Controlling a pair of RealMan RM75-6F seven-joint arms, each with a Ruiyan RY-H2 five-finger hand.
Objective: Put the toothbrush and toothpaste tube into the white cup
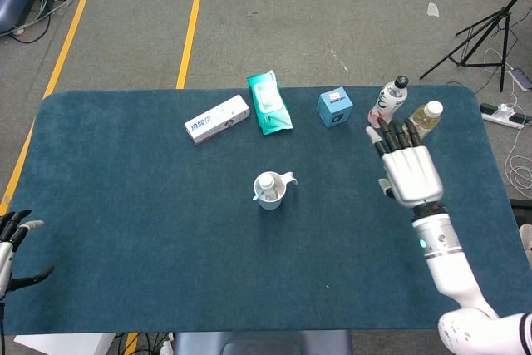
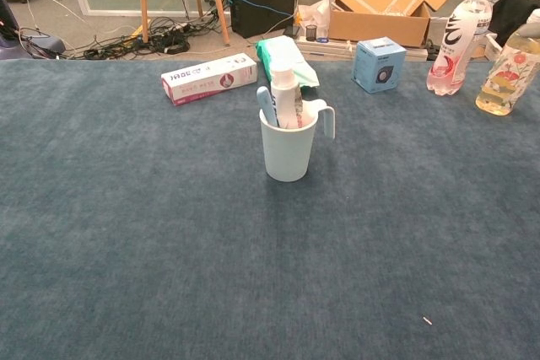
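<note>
The white cup (image 2: 288, 146) stands upright mid-table, also seen from above as the white cup (image 1: 270, 192). Inside it stand the toothpaste tube (image 2: 285, 94), cap up, and the blue toothbrush (image 2: 265, 105) leaning at its left rim. My right hand (image 1: 407, 168) hovers far to the right of the cup with its fingers spread and nothing in it; the chest view does not show it. My left hand (image 1: 15, 243) shows only at the left edge of the head view, fingers apart and holding nothing.
Along the far edge lie a toothpaste box (image 1: 217, 119), a green wipes pack (image 1: 268, 102), a blue box (image 1: 335, 108) and two bottles (image 1: 389, 101) (image 1: 418, 124). The right hand is close to the yellow bottle.
</note>
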